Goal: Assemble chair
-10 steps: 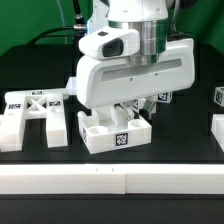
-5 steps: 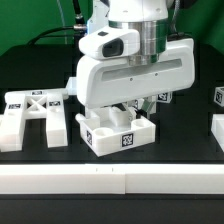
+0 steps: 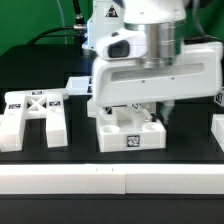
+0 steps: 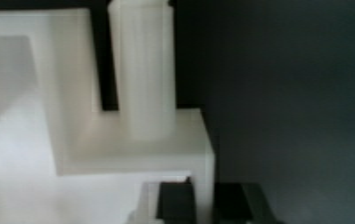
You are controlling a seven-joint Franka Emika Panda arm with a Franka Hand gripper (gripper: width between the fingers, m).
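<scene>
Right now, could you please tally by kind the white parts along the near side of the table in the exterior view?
X-braced frame: 1
Seat block: 1
Part cut off at the exterior view's right edge: 1
Total: 3

This is a robotics lab test cell. A black worktop is edged in front by a white rail, with a plain green backdrop behind. A glossy white robot arm stands over white chair parts that bear black-and-white square tags.
</scene>
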